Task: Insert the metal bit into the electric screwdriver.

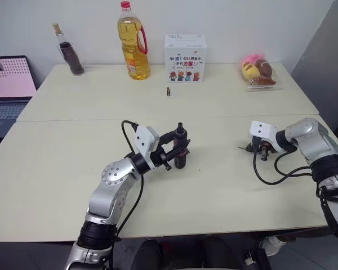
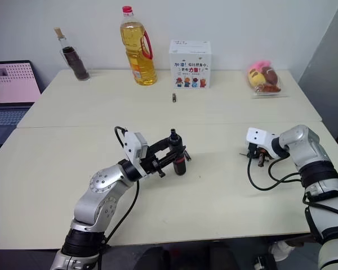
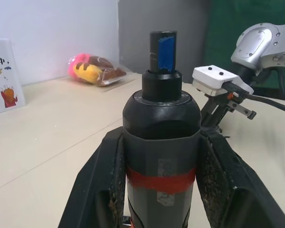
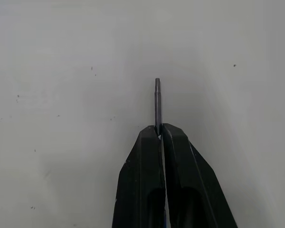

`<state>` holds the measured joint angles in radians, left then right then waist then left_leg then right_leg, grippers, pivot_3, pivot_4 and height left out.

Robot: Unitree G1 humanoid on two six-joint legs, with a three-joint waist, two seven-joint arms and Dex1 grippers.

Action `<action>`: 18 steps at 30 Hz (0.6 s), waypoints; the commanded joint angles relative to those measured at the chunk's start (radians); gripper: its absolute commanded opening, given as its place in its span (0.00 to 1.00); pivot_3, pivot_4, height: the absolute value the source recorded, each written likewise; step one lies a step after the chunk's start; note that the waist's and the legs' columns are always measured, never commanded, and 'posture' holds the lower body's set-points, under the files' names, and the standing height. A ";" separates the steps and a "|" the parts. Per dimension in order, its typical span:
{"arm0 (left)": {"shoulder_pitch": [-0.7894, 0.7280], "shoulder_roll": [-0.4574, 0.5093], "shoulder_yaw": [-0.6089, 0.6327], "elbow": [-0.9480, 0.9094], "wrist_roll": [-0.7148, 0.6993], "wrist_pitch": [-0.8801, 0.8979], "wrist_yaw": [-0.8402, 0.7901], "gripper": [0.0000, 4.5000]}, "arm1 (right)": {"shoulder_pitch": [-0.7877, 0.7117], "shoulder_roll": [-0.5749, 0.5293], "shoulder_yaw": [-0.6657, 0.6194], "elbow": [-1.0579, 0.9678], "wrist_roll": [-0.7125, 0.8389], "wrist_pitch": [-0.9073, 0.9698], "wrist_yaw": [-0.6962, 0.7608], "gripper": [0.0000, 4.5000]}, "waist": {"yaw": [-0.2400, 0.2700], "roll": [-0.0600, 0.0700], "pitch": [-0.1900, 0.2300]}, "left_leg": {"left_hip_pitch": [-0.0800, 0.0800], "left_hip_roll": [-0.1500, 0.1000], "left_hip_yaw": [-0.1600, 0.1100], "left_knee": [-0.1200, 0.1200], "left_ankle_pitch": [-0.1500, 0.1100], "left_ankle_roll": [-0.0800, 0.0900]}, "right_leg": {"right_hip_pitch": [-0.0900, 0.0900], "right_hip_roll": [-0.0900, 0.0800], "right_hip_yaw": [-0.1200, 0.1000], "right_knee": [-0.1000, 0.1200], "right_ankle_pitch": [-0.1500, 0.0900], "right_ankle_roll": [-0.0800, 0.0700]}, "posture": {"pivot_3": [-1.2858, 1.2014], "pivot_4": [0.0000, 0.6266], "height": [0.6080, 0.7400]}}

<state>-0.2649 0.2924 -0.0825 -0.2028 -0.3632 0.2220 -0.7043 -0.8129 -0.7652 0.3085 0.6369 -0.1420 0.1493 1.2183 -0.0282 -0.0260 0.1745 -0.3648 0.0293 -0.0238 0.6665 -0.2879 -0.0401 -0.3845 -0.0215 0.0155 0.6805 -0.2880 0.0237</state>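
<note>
Left claw [image 3: 161, 190] clamps electric screwdriver [image 3: 160, 142] upright, nose at 12 o'clock, base above tabletop [image 1: 73, 163]. Right claw [image 4: 159, 135], well apart at screwdriver's 3 o'clock, pinches metal bit [image 4: 157, 102]; bit tip protrudes beyond fingertips, just above tabletop.

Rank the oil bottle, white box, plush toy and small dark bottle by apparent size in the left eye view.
1. Oil bottle, tallest.
2. White box.
3. Plush toy and small dark bottle: too alike in apparent size to rank. All four stand along the table's far edge.
</note>
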 commanded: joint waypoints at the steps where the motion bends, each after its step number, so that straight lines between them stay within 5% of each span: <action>1: 0.008 0.025 0.024 -0.008 -0.019 0.014 -0.012 0.37 | 0.057 -0.036 -0.153 -0.240 0.180 0.091 0.073 0.01 | -0.001 0.001 0.000 | 0.000 0.000 0.000 -0.001 0.000 0.000 | 0.000 0.000 0.000 0.000 0.000 0.000 | 0.52 0.24 1.00; 11: -0.020 0.063 0.047 0.034 -0.076 0.038 -0.059 0.37 | 0.211 0.088 -0.498 -0.825 0.647 0.501 -0.146 0.01 | -0.002 0.002 0.001 | 0.000 0.001 -0.001 -0.003 0.000 0.000 | -0.002 0.001 -0.001 0.000 0.000 0.000 | 0.52 0.24 1.00; 18: -0.058 0.087 0.043 0.081 -0.088 0.039 -0.109 0.37 | 0.189 0.217 -0.485 -1.037 0.774 0.650 -0.378 0.01 | -0.002 0.002 0.001 | -0.001 0.000 0.000 -0.004 0.000 0.000 | -0.003 0.002 0.000 0.000 0.000 0.000 | 0.52 0.24 1.00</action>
<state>-0.3210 0.3634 -0.0517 -0.1332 -0.4576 0.2568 -0.8023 -0.5780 -0.5501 -0.1581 -0.3735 0.5963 0.7719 0.8939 -0.0305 -0.0241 0.1756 -0.3654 0.0292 -0.0240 0.6627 -0.2879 -0.0401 -0.3870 -0.0195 0.0152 0.6803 -0.2881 0.0237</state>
